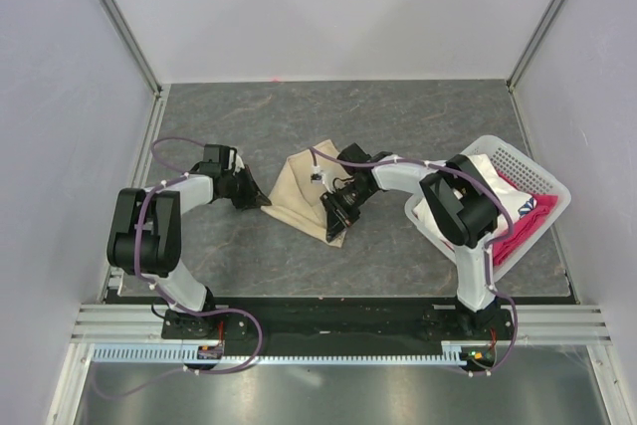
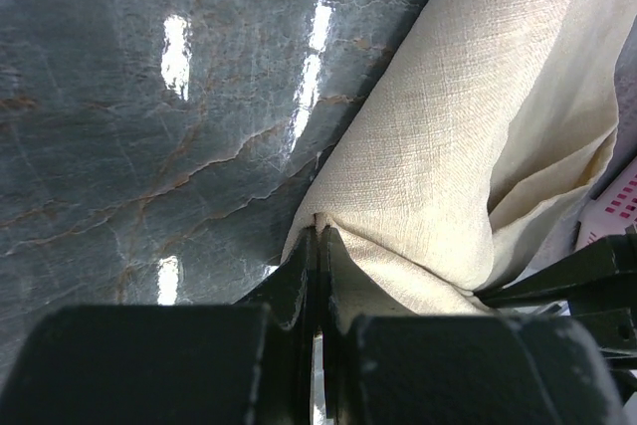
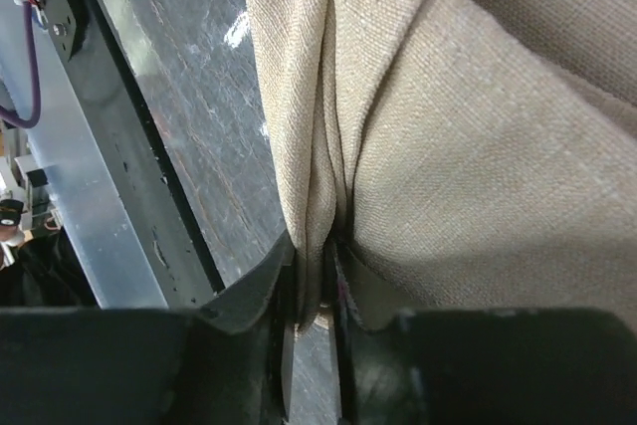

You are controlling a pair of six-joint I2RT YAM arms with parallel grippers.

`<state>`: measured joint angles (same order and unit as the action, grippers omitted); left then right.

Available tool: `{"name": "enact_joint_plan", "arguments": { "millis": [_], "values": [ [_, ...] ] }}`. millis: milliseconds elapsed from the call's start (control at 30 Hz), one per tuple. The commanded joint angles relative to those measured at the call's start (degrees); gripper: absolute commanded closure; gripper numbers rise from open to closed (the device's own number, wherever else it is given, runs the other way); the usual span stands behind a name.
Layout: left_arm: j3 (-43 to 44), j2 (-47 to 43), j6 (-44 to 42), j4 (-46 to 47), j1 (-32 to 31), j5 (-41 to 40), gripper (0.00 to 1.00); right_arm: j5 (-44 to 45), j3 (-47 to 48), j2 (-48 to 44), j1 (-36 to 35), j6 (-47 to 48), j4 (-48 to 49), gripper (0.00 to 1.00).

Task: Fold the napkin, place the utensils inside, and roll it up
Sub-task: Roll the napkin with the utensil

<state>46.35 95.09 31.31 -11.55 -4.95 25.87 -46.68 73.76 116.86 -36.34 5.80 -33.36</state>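
Note:
The beige napkin (image 1: pixel 304 194) lies folded between my two grippers on the middle of the table. My left gripper (image 1: pixel 261 202) is shut on its left corner; in the left wrist view the cloth (image 2: pixel 468 146) pinches into the closed jaws (image 2: pixel 320 231). My right gripper (image 1: pixel 336 214) is shut on a fold at its right edge; the right wrist view shows cloth (image 3: pixel 448 126) gathered between the fingers (image 3: pixel 317 256). The utensil is not in view.
A white perforated basket (image 1: pixel 542 181) stands at the right, holding a white cloth (image 1: pixel 478 171) and a pink-red cloth (image 1: pixel 523 221). Grey walls enclose the table on three sides. A black base rail (image 1: pixel 328 311) runs along the near edge.

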Motion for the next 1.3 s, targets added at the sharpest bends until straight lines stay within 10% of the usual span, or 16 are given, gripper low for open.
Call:
{"name": "enact_joint_plan", "arguments": {
  "millis": [0,300,800,1267],
  "values": [
    [1.38,1.15,-3.10,-1.37,0.38,-2.84,0.98,2.63,0.51,-0.13,0.74,1.23,-2.23,0.67],
    [1.64,1.50,-3.10,-1.37,0.38,-1.35,0.98,17.04,7.97,-10.94,-2.06,-0.62,-5.74,0.35],
    [1.73,1.24,-2.92,-1.28,0.38,-0.73,0.98,65.02,7.37,-8.41,-27.02,4.30,9.98,0.34],
    [1.82,1.06,-2.92,-1.11,0.38,-0.38,0.98,65.15,7.63,-1.02,-26.95,9.84,12.54,0.36]
  ]
}}
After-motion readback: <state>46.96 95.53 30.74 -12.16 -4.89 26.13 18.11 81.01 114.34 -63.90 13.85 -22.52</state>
